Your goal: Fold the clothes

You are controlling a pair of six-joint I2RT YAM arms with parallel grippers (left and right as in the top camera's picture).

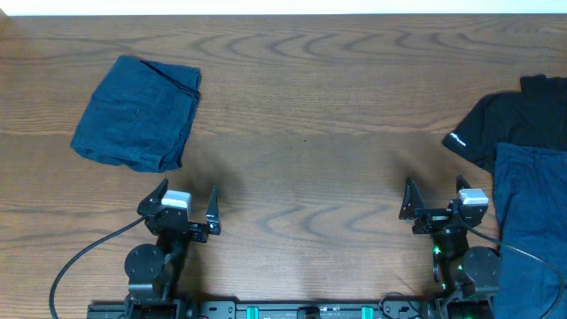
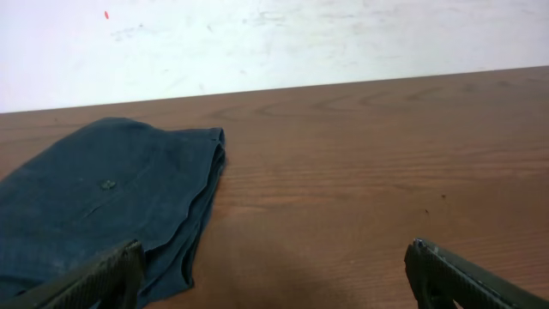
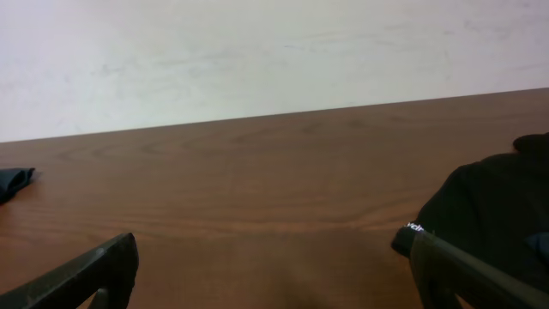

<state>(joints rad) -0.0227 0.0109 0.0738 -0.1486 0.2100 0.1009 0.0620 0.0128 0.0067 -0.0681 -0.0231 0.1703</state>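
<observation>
A folded pair of dark navy-blue shorts (image 1: 137,113) lies at the far left of the wooden table; it also shows in the left wrist view (image 2: 103,197). Another pair of blue shorts (image 1: 530,221) lies unfolded at the right edge, partly out of frame. My left gripper (image 1: 184,206) is open and empty, near the front edge, below the folded shorts. My right gripper (image 1: 436,199) is open and empty, just left of the unfolded shorts. In the wrist views both sets of fingers (image 2: 274,275) (image 3: 274,275) are wide apart over bare table.
A black garment with a small white logo (image 1: 514,120) lies at the right, partly under the unfolded shorts, and shows in the right wrist view (image 3: 489,215). A white wall runs along the table's far edge (image 1: 283,16).
</observation>
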